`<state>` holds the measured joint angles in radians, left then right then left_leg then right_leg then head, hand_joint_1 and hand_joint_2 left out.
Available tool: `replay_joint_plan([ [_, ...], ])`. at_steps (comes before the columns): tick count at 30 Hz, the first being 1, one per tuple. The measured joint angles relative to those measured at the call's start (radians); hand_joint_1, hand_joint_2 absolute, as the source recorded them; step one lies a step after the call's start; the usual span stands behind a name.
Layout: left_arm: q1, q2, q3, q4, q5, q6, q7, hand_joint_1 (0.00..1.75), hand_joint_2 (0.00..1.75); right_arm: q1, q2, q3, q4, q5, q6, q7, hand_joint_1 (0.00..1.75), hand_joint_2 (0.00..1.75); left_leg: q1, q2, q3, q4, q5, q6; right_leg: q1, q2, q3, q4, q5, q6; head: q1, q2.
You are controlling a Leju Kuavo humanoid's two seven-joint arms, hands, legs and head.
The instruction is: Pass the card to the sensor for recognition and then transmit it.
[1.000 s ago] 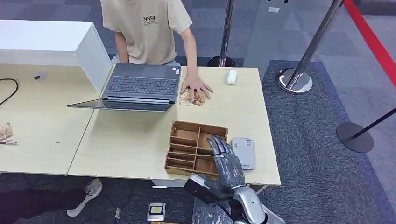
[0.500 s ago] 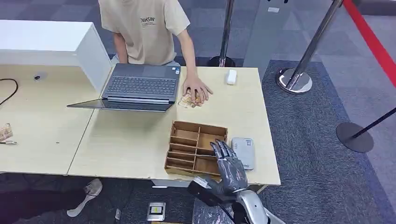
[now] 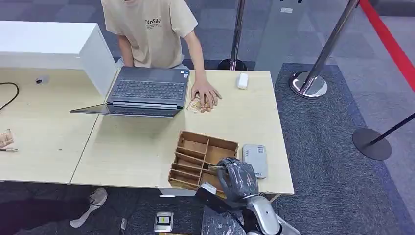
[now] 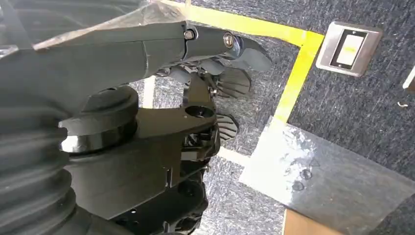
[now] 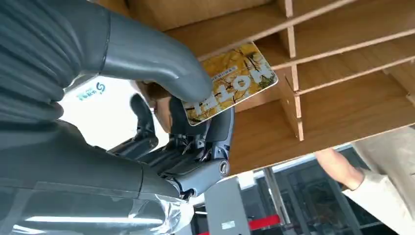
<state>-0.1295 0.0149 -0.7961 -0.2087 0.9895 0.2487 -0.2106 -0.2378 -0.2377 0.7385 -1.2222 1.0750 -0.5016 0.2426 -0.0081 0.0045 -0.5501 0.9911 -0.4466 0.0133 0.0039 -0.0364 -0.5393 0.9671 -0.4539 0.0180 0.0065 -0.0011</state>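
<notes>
Watching my feeds here, and a lot is blocked. From the head camera my right hand sits curled over the near right corner of the wooden organizer tray, so that corner's slots are covered and I can barely make out a sliver of card there. The right wrist camera clears it up: the thumb and the dark fingers pinch a yellow card printed with leaf-like artwork and pale lettering, which I can't read since that view is turned. The card is right against the tray's thin plywood dividers, and I think one edge is still down inside a slot, but the angle is poor.

The tray is a shallow box of light brown wood, split into long narrow slots plus a couple of wider compartments. The slots I can see hold nothing I can make out.

Just right of the tray lies the sensor, a flat pale grey rounded rectangle, partly covered by my hand. Beyond the tray there's an open grey laptop, and a person's hand presses on some patterned cards next to it.

My left hand hangs over dark carpet with yellow tape, fingers open, holding nothing.
</notes>
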Motion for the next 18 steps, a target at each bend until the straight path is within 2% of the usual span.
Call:
replay_joint_plan([
  [3, 0.000, -0.001, 0.000, 0.000, 0.001, 0.004, 0.000, 0.00, 1.75, -0.004, 0.000, 0.000, 0.000, -0.001, 0.000, 0.000, 1.62, 1.75, 0.000, 0.000, 0.000, 0.000, 0.000, 0.000, 0.000, 0.000, 0.000, 0.000, 0.000, 0.000, 0.000, 0.000],
  [6, 0.000, -0.002, 0.000, 0.000, 0.003, 0.007, 0.000, 0.00, 1.75, -0.005, 0.000, -0.001, 0.000, -0.002, 0.001, 0.000, 1.75, 1.75, 0.000, 0.000, 0.000, 0.000, 0.000, 0.000, 0.000, 0.000, 0.000, 0.000, 0.000, 0.000, 0.000, 0.000],
  [18, 0.002, -0.002, 0.000, 0.000, 0.006, 0.018, 0.004, 0.00, 1.75, -0.006, 0.000, -0.002, 0.008, -0.028, -0.028, -0.018, 1.75, 1.75, 0.000, 0.000, 0.000, 0.000, 0.000, 0.000, 0.000, 0.000, 0.000, 0.000, 0.000, 0.000, 0.000, 0.000],
])
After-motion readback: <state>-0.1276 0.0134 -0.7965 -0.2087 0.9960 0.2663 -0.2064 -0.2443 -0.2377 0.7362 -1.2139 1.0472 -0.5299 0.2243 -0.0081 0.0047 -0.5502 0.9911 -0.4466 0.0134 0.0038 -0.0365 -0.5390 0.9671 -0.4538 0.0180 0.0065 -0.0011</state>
